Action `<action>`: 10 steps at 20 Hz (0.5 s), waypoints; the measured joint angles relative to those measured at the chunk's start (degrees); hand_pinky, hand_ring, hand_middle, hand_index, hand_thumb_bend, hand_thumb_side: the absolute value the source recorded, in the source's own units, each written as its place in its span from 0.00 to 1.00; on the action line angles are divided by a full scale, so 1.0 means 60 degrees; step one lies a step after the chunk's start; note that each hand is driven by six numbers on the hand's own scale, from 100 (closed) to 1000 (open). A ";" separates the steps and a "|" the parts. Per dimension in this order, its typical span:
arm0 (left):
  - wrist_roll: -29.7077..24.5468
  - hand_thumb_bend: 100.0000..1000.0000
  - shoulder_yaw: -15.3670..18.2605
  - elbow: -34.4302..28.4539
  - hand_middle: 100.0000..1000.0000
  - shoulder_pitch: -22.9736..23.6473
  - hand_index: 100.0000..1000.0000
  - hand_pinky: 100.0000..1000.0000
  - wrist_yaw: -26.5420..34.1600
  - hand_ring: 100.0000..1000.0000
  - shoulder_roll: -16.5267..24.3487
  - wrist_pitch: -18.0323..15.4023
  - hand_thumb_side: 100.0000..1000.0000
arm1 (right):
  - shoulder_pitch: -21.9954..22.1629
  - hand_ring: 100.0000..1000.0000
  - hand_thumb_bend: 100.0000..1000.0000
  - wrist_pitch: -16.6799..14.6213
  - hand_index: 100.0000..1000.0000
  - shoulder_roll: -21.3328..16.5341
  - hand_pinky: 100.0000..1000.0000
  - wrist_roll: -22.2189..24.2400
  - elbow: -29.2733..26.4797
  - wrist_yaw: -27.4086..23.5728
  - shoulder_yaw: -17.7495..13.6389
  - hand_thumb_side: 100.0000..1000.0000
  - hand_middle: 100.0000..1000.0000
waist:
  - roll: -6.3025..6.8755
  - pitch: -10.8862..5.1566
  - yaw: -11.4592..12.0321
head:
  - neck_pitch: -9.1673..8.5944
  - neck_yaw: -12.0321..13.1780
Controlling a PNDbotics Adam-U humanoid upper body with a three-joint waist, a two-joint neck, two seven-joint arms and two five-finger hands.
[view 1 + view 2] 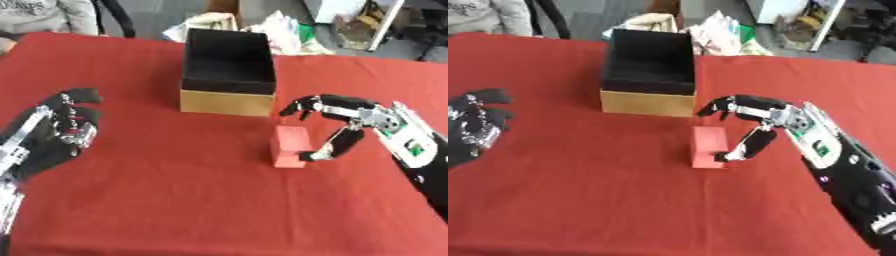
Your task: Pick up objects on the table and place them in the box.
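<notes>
A pink rectangular block [288, 146] stands on the red table just in front of the box's right corner. The box [227, 70] is cardboard with a black inside and sits open at the table's middle back. My right hand [346, 122] reaches in from the right and arches over the block's right side. Its thumb touches the block's lower right edge, and its fingers curve above the top without closing on it. My left hand [66, 125] rests at the left edge, fingers relaxed and holding nothing.
The red tablecloth [175, 200] covers the whole work surface. Crumpled bags and clutter [280, 30] lie behind the box, off the table. A person sits at the far left corner [44, 15].
</notes>
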 measured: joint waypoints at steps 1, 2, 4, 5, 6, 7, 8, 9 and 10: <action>-0.0001 0.00 0.0000 0.0000 0.76 0.0000 0.86 0.68 0.0000 0.73 0.0000 0.0001 0.22 | 0.0001 0.80 0.36 -0.0025 0.87 0.0026 0.69 -0.0024 0.0043 0.0073 0.0000 0.10 0.74 | -0.0002 0.0001 0.0001 | 0.0000 0.0000; -0.0001 0.00 0.0000 0.0000 0.76 0.0000 0.86 0.68 0.0000 0.73 0.0000 0.0001 0.22 | 0.0002 0.77 0.34 -0.0053 0.85 0.0033 0.67 -0.0052 0.0075 0.0131 0.0000 0.06 0.69 | -0.0003 0.0001 0.0004 | -0.0001 0.0000; -0.0001 0.00 0.0000 0.0000 0.76 0.0000 0.86 0.68 0.0000 0.73 -0.0001 0.0001 0.22 | -0.0002 0.74 0.31 -0.0116 0.80 0.0035 0.65 -0.0141 0.0104 0.0176 -0.0009 0.02 0.61 | -0.0007 0.0001 0.0004 | -0.0002 0.0000; -0.0001 0.00 0.0000 0.0000 0.76 0.0000 0.86 0.68 0.0000 0.73 -0.0001 0.0001 0.22 | -0.0004 0.73 0.28 -0.0142 0.77 0.0037 0.65 -0.0209 0.0105 0.0204 -0.0012 0.00 0.57 | -0.0011 0.0001 0.0004 | -0.0002 0.0000; -0.0002 0.00 0.0000 0.0000 0.76 0.0000 0.86 0.68 0.0000 0.73 -0.0001 0.0002 0.22 | -0.0004 0.71 0.25 -0.0164 0.73 0.0038 0.63 -0.0292 0.0107 0.0238 -0.0019 0.00 0.52 | -0.0018 0.0001 0.0004 | -0.0002 0.0000; -0.0002 0.00 0.0000 0.0000 0.76 0.0000 0.86 0.68 0.0000 0.73 -0.0001 0.0002 0.22 | 0.0000 0.70 0.24 -0.0184 0.70 0.0038 0.63 -0.0391 0.0110 0.0274 -0.0024 0.00 0.49 | -0.0022 0.0004 0.0004 | -0.0002 0.0000; -0.0003 0.00 0.0000 0.0000 0.76 0.0000 0.86 0.68 0.0000 0.73 -0.0001 0.0003 0.22 | 0.0001 0.69 0.23 -0.0198 0.68 0.0038 0.62 -0.0495 0.0110 0.0302 -0.0031 0.00 0.47 | -0.0022 0.0008 0.0004 | -0.0002 0.0000; -0.0003 0.00 0.0000 0.0000 0.76 0.0000 0.86 0.68 0.0000 0.73 -0.0001 0.0003 0.22 | 0.0002 0.68 0.22 -0.0218 0.65 0.0038 0.61 -0.0620 0.0110 0.0320 -0.0036 0.00 0.44 | -0.0022 0.0009 0.0004 | -0.0002 0.0000; -0.0003 0.00 0.0000 0.0000 0.76 0.0000 0.86 0.68 0.0000 0.73 -0.0001 0.0003 0.22 | 0.0002 0.68 0.21 -0.0242 0.64 0.0038 0.61 -0.0747 0.0109 0.0333 -0.0042 0.00 0.43 | -0.0022 0.0009 0.0004 | -0.0002 0.0000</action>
